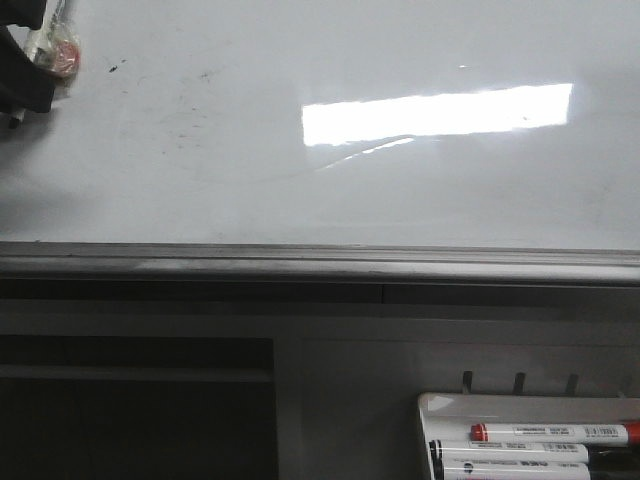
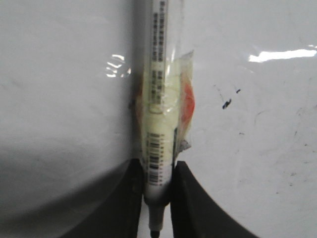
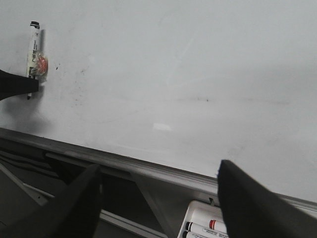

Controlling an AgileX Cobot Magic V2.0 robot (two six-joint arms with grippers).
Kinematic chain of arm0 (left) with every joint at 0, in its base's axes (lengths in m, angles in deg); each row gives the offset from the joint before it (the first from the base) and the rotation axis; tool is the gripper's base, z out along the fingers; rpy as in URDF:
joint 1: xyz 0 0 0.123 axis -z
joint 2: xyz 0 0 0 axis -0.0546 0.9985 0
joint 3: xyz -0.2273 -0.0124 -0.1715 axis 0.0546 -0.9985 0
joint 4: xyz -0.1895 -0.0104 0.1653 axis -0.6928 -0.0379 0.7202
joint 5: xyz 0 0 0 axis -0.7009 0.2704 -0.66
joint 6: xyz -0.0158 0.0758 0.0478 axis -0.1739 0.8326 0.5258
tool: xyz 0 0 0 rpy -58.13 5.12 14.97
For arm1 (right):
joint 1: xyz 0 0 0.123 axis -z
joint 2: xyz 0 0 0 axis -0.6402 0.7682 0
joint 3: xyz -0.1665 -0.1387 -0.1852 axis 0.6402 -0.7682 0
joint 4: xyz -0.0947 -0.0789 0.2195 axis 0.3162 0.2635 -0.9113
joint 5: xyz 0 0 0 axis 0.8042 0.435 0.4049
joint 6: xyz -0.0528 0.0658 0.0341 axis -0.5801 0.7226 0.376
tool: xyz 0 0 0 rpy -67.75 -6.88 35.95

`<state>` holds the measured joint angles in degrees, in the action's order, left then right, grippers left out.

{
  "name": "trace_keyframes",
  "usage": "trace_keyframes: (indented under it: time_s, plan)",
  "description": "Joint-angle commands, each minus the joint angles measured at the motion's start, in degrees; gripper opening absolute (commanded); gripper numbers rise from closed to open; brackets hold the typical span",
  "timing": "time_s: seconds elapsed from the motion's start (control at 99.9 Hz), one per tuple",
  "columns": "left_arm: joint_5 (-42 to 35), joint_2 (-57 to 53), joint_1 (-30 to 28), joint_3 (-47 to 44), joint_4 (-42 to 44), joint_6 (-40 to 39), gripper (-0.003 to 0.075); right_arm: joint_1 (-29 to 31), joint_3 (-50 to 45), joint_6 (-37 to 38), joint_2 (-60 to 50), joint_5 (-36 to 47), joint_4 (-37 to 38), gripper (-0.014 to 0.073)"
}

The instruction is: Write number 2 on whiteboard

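Whiteboard (image 1: 300,160) surface fills most of the front view, glossy and white, with a grey metal lower edge (image 1: 320,262) running across beneath it and a bright rectangular light reflection (image 1: 437,113) on its right half. No drawn figure shows on it; only small dark specks (image 1: 115,68) and faint smudges lie near its upper left part.

At the whiteboard's upper left corner in the front view, the left gripper (image 2: 157,198) has its two dark fingers (image 2: 190,203) closed tight on a white marker (image 2: 159,99). The marker carries barcode labels and a piece of clear wrap with an orange patch (image 2: 187,106) around its barrel. Its uncapped writing tip, dark and just past the fingers, lies against or just over the board; contact cannot be told.

The right gripper (image 3: 158,198) hangs well apart from the marker, over the whiteboard's grey lower edge, with its fingers (image 3: 247,198) spread wide and nothing between them.

Below the whiteboard's lower edge, towards its right end, a small white tray (image 1: 450,405) holds several markers, one with a red cap (image 1: 480,432).
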<state>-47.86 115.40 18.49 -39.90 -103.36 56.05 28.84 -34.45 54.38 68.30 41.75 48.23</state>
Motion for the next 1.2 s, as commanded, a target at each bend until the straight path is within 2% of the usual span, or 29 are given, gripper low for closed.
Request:
trace_keyframes:
  time_s: [0.0, 0.08, 0.13, 0.29, 0.38, 0.491, 0.541, 0.611, 0.721, 0.871, 0.971, 1.071, 1.191]
  plan:
    - [-3.33, -2.81, 0.39, 2.02, -0.28, 0.06, -0.002, -0.13, 2.65, -0.71, 0.88, 3.33, -1.21, 0.0442]
    - [-2.19, -5.12, 0.39, 2.02, -0.28, 0.24, -0.002, -0.35, 3.89, -1.45, 0.88, 2.18, -1.35, 0.0441]
    - [-1.36, -7.0, 0.39, 2.02, -0.28, 2.36, -0.002, -0.87, 4.84, -4.4, 0.88, 0.6, -2.28, 0.0441]
    - [2.17, -14.48, 0.73, 2.02, -0.28, 12.61, -0.002, -3.02, 7.81, -19.89, 1.52, -3.69, -12.33, 0.0441]
    - [11.96, -19.01, 3.24, 2.22, -0.83, 26.09, -0.002, -4.04, 10.39, -33.22, 3.72, -8.24, -18.84, 0.0442]
    - [26.33, -22.53, 8.71, 2.22, -2.13, 38.04, -0.002, -4.14, 14.61, -37.22, 9.84, -15.0, -20.35, 0.0442]
    - [29.5, -23.09, 11.05, 2.22, -2.13, 40.74, -0.002, -4.27, 16.41, -39.69, 12.59, -17.5, -20.62, 0.0442]
    - [30.33, -23.61, 14.86, 2.22, -1.99, 41.4, -0.002, -5.97, 18.31, -45.13, 16.8, -19.52, -22.27, 0.0441]
    - [27.93, -23.59, 19.63, 2.22, -1.92, 41.4, -0.002, -14.57, 20.36, -50.19, 21.82, -16.38, -24.05, 0.0434]
    - [27.16, -23.59, 23.71, 2.22, -1.92, 41.5, -0.002, -24.82, 23.08, -51.09, 27.91, -8.24, -23.94, 0.0428]
    - [27.16, -23.59, 24.9, 2.22, -1.92, 41.5, -0.002, -28.11, 24.75, -51.09, 30.99, -2.17, -26.41, 0.043]
    - [27.09, -23.59, 24.96, 2.22, -1.92, 41.5, -0.002, -30.1, 26.37, -51.09, 34.58, -3.04, -30.31, 0.043]
    - [27.09, -23.59, 24.96, 2.22, -2.06, 41.5, -0.002, -32.69, 27.57, -51.09, 38.4, -3.26, -30.76, 0.043]
